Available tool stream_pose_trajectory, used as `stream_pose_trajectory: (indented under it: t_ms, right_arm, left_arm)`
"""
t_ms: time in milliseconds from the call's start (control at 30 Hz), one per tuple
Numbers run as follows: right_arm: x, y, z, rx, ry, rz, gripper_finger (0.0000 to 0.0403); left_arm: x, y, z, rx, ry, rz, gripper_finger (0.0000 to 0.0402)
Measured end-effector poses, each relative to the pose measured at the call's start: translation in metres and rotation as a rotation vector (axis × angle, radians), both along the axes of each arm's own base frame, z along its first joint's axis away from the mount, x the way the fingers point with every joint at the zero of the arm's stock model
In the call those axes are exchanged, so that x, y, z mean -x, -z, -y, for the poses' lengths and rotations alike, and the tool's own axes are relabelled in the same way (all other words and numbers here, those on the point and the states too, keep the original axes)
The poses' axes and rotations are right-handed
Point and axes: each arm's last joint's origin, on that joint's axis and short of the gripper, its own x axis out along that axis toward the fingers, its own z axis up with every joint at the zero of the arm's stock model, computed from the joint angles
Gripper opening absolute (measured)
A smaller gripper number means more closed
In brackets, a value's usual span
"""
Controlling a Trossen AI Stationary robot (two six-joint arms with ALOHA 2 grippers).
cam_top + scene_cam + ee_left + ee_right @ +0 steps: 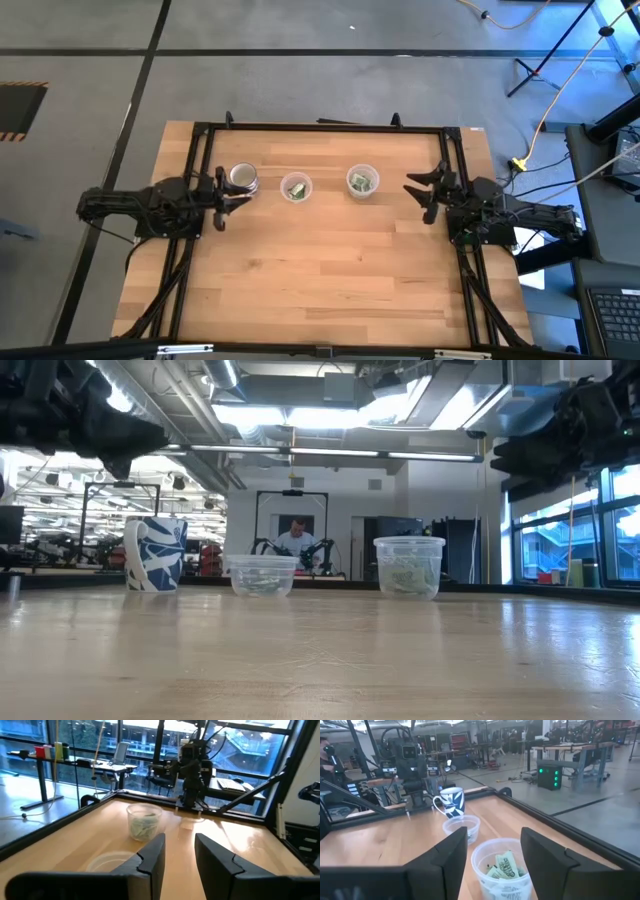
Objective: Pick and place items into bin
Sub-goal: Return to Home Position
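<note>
Both arms hang at the worktop's [330, 275] edges, left gripper [228, 196] right beside the mug [242, 178], right gripper [418, 198] near the right bin [409, 541], fingers spread and empty on both, packets [506, 864] sitting inside that bin and the middle bin [262, 559].

A robotics lab in an open industrial hall: bare ducts [330, 390] and strip lights [300, 452] overhead, a grey concrete floor [300, 25] strewn with cables [560, 95], a second black-framed arm rig [291, 493] with a person [296, 540] seated behind it, workbenches [570, 747], tall windows [565, 530]
</note>
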Motion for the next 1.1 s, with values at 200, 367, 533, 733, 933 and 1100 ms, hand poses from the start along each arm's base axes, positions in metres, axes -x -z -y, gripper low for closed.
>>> stream_pose_trajectory:
  t_ms: [200, 367, 533, 733, 933, 1100]
  right_arm:
    - [0.000, 0.000, 0.000, 0.001, 0.000, 0.002, 0.0188]
    - [0.000, 0.000, 0.000, 0.020, 0.000, -0.005, 0.0188]
    - [-0.003, 0.012, 0.000, 0.021, -0.001, -0.029, 0.0188]
    - [-0.005, 0.015, -0.001, 0.047, -0.051, -0.029, 0.0188]
    - [-0.005, 0.015, -0.001, 0.067, -0.051, -0.037, 0.0188]
    - [-0.005, 0.015, -0.001, 0.040, -0.051, -0.027, 0.0188]
  left_arm:
    - [-0.003, 0.010, 0.000, 0.004, 0.001, 0.023, 0.0100]
    - [-0.003, 0.010, 0.000, -0.017, -0.008, 0.021, 0.0100]
    - [-0.003, 0.011, -0.001, -0.018, -0.031, 0.010, 0.0100]
    - [-0.003, 0.011, -0.001, -0.018, -0.029, 0.010, 0.0100]
    - [-0.003, 0.011, -0.001, -0.018, -0.028, 0.010, 0.0100]
    - [-0.003, 0.011, -0.001, -0.019, -0.028, 0.010, 0.0100]
